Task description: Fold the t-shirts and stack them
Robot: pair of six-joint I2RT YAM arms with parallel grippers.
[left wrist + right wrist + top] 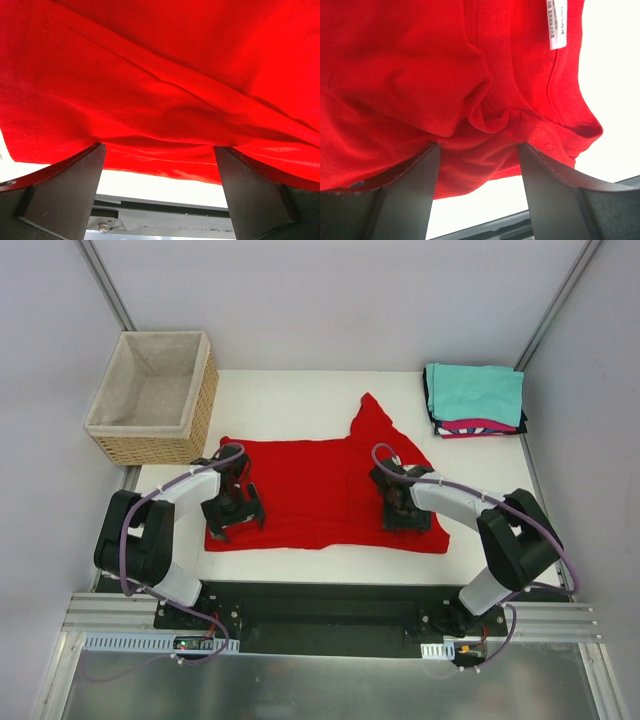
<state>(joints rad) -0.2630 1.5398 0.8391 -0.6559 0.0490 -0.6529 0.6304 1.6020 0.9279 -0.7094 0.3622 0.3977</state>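
- Straddling the near hem of the red t-shirt (pixel 320 485) mid-frame, our left gripper (pixel 238 520) and right gripper (pixel 405 518) stand fingers wide, cloth between them unpinched, readying a fold, we judge.
- Folded t-shirts (pixel 475 400) sit stacked upper right, teal on top.
- Upper left, the wicker basket (pixel 150 448) shows only lining.

At the table's (pixel 290 400) far right corner the teal shirt (pixel 473 390) hid all but thin edges of the pink shirt (pixel 478 425) and black shirt (pixel 429 405). Wrist views cropped the red shirt (pixel 150 75), whose folds lay under the tips of the left gripper (pixel 160 150) and right gripper (pixel 479 145). Its label (pixel 558 25) bore print unreadably small.
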